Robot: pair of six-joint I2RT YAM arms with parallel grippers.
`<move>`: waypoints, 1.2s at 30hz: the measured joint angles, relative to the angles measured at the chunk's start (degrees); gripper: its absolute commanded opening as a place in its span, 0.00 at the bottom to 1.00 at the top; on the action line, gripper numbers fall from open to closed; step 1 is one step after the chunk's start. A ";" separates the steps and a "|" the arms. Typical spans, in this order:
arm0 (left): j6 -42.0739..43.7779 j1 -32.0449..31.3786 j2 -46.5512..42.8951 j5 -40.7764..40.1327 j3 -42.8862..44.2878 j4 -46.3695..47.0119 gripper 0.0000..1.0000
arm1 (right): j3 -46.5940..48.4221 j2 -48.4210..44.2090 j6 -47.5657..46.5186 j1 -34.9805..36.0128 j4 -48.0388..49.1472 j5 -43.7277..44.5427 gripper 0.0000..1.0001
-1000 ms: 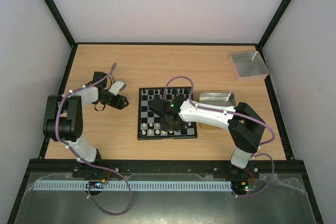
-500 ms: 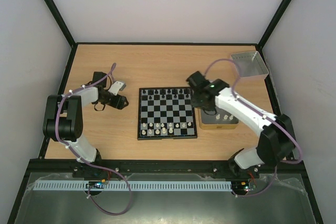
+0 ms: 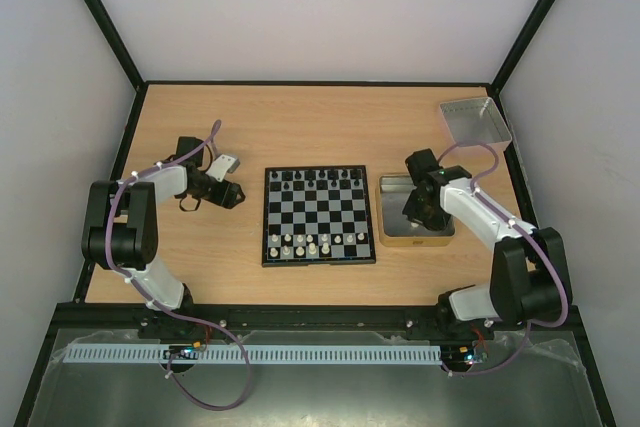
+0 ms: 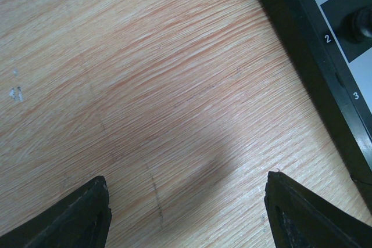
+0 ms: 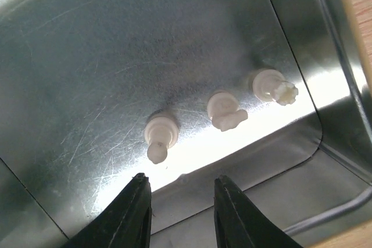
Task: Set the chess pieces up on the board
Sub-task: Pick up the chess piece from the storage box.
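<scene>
Where you look down from above, the board [image 3: 318, 215] sits mid-table with chess pieces [image 3: 318, 243] lined along its near and far rows. Your left gripper [image 3: 232, 194] is low over the wood just left of it, and your right gripper [image 3: 418, 209] hangs over the metal tray [image 3: 395, 185] beside the board's right edge.

Left wrist: fingers wide apart over bare table [image 4: 145, 85], with the board's rim at right.

Right wrist: fingers partly apart, gripping nothing, above three white pieces [image 5: 225, 110] standing in the tray.
</scene>
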 measured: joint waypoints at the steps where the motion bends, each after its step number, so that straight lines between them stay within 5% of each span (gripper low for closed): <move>1: 0.00 0.00 0.00 0.00 0.00 0.00 0.73 | -0.33 0.00 -0.31 -0.44 0.44 -0.42 0.28; 25: 0.02 0.00 0.07 0.02 0.11 -0.15 0.73 | -1.29 4.72 -1.88 -2.36 7.28 -2.99 0.21; 36: 0.09 0.00 0.09 0.02 0.13 -0.17 0.73 | -2.01 5.16 -1.66 -2.36 7.76 -2.64 0.08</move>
